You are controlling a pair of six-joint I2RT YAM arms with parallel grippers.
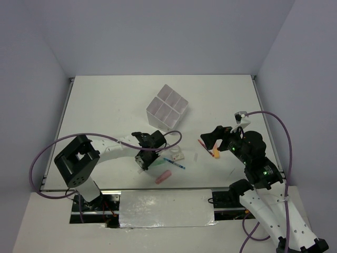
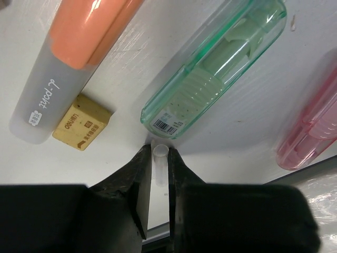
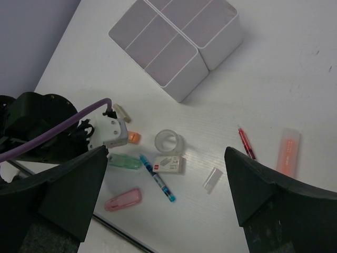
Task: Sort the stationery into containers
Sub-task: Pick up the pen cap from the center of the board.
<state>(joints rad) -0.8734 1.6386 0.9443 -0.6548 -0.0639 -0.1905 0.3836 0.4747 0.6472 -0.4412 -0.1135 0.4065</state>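
The divided translucent white box [image 1: 167,108] stands at mid-table and also shows in the right wrist view [image 3: 176,45]. My left gripper [image 1: 143,161] is low over the table, shut on a small clear tube [image 2: 159,158]. Just beyond its tips lie a green clear-cased marker [image 2: 216,68], an orange marker [image 2: 68,58], a tan eraser [image 2: 81,122] and a pink marker [image 2: 310,132]. My right gripper [image 3: 166,153] is open and empty, high above a clear tape roll [image 3: 169,141], a white eraser [image 3: 168,164], a blue pen [image 3: 157,178], a red pen [image 3: 246,143] and an orange marker [image 3: 288,152].
A small clear cap [image 3: 212,178] lies loose between the blue pen and the red pen. The left arm's purple cable [image 3: 63,126] loops over its wrist. The table's near edge [image 1: 158,188] runs just below the pink marker [image 1: 163,176].
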